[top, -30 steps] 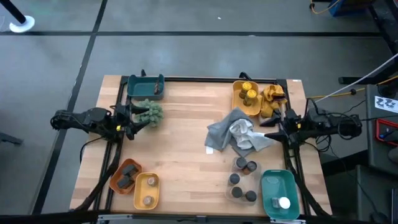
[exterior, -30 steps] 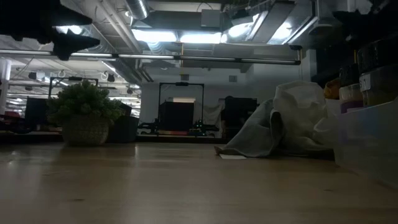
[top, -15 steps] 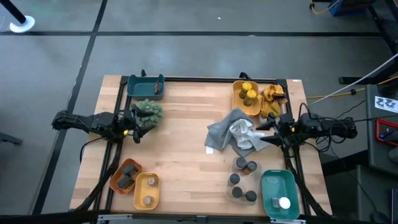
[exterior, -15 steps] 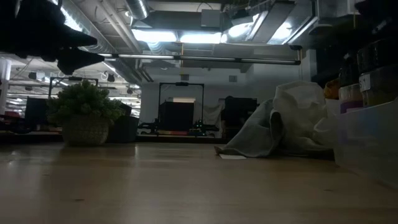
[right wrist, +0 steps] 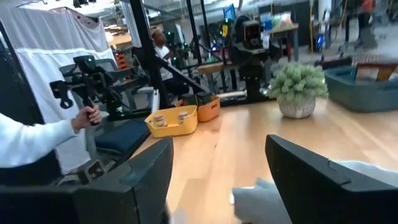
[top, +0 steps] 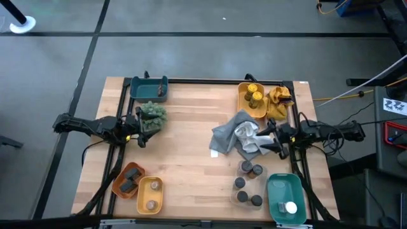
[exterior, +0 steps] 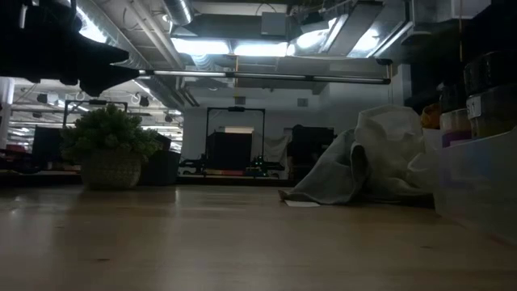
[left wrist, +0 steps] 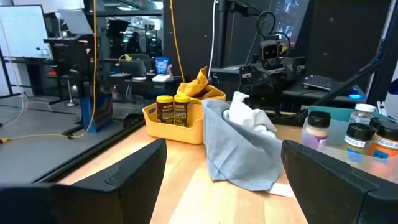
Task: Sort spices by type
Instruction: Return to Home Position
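My right claw [top: 264,135] hangs spread over the grey cloth [top: 241,138], and my left claw [top: 141,129] is spread too, just beside the plant [top: 152,113]. The jars [top: 247,183] stand in a cluster in a clear plastic bin near the cloth, next to the teal bin [top: 284,198]; two more sit in the yellow bin [top: 252,98] on the cloth's far side. I judge these jars rigid, light and smooth-walled, easy to tip, so I would grip one across its body below the cap, not by the cap itself.
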Available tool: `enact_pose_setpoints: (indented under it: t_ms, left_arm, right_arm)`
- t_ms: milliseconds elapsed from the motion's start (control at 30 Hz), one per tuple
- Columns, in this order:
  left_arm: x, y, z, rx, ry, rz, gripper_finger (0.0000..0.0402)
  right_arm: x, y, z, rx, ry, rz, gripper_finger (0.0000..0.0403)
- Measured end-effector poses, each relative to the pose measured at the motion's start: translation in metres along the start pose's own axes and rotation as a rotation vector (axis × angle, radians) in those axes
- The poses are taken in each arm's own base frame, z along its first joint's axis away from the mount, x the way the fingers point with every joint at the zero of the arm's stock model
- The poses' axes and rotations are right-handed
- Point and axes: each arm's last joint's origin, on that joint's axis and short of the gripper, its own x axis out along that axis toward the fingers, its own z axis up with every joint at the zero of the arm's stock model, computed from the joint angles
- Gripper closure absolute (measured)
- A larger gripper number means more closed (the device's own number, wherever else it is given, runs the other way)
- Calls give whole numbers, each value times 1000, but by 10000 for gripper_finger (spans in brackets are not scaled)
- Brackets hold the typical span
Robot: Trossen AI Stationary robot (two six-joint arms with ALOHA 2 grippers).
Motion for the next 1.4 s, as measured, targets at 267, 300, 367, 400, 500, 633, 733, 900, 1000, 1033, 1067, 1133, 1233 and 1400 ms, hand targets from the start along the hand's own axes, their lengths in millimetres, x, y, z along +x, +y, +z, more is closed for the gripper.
enact_pose_setpoints:
  t_ms: [267, 300, 367, 400, 500, 633, 733, 900, 1000, 1033, 1067, 1133, 1233, 1400]
  left_arm:
    - [0, 0, 0, 31, 1, -1, 100]
    - [0, 0, 0, 37, 1, -1, 100]
    - [0, 0, 0, 58, 1, -2, 100]
    - [0, 0, 0, 68, 2, -2, 100]
    - [0, 0, 0, 84, 2, -2, 100]
    - [0, 0, -1, 91, 6, -2, 100]
    - [1, -1, -2, 125, 18, -3, 100]
    - [3, -1, -4, 167, 50, -6, 100]
    - [3, -2, -5, 154, 59, -6, 100]
    - [4, -2, -5, 146, 60, -6, 100]
    - [4, -2, -5, 141, 60, -5, 100]
    - [3, -2, -5, 133, 60, -5, 100]
    - [3, -2, -5, 132, 59, -5, 100]
    - [3, -2, -5, 130, 59, -5, 100]
  right_arm:
    - [3, -3, -7, -119, -48, -49, 148]
    - [3, -4, -7, -136, -51, -67, 148]
    - [3, -5, -8, -167, -48, -97, 148]
    - [3, -6, -9, -182, -30, -116, 148]
    - [3, -7, -11, -186, -14, -140, 148]
    - [3, -6, -12, -187, -9, -131, 148]
    - [3, -7, -12, -188, -5, -129, 148]
    - [4, -7, -14, -190, 18, -132, 148]
    - [4, -7, -15, -184, 26, -132, 148]
    - [4, -7, -15, -183, 24, -132, 148]
    - [4, -7, -15, -183, 22, -132, 148]
    - [4, -7, -14, -183, 20, -132, 148]
    - [5, -7, -14, -183, 18, -132, 148]
    - [5, -7, -14, -182, 17, -132, 148]
